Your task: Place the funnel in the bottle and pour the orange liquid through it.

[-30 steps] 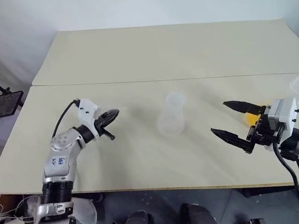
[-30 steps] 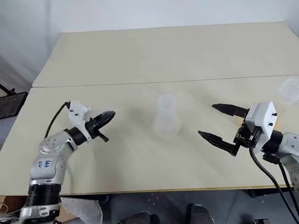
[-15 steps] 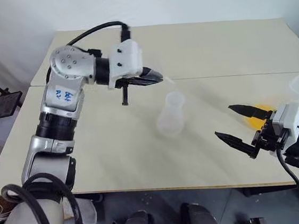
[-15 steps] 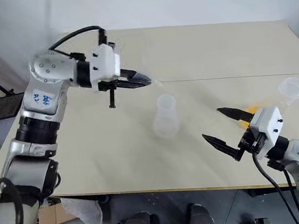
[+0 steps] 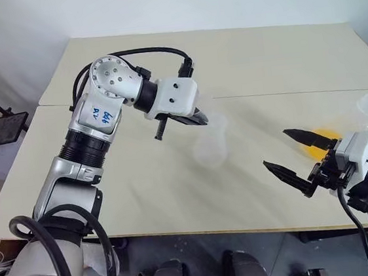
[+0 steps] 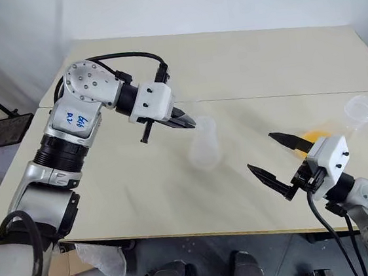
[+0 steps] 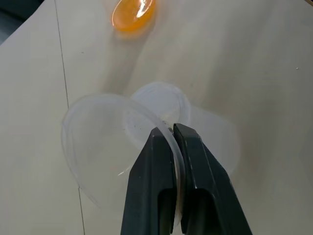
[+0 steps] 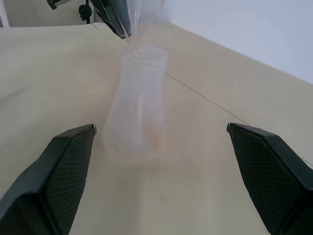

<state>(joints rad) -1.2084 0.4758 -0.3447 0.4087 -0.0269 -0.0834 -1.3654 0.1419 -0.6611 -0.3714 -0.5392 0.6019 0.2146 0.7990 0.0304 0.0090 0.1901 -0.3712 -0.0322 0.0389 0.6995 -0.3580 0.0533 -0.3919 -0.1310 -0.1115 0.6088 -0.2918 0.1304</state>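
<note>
The clear conical bottle [image 5: 212,145] stands upright mid-table. My left gripper [image 5: 199,118] is shut on the rim of the transparent funnel [image 7: 105,139], holding it tilted just above the bottle's mouth [image 7: 161,96]. In the right wrist view the funnel's spout [image 8: 138,22] hangs right at the bottle's [image 8: 137,107] opening. The orange liquid [image 5: 319,143] pools at the table's right, just behind my right gripper [image 5: 274,148]. That gripper stands open and empty, level, to the right of the bottle.
A clear long-necked flask stands at the right edge, its open mouth [image 6: 360,109] pointing up; the orange pool sits in its belly. A seam [image 5: 134,102] crosses the tabletop behind the bottle. The table's front edge [image 5: 200,230] runs close under the right gripper.
My left arm rose from low over the table's left and swung right, wrist rolling, bringing the funnel over the bottle's mouth. The right gripper stayed in place, open.
</note>
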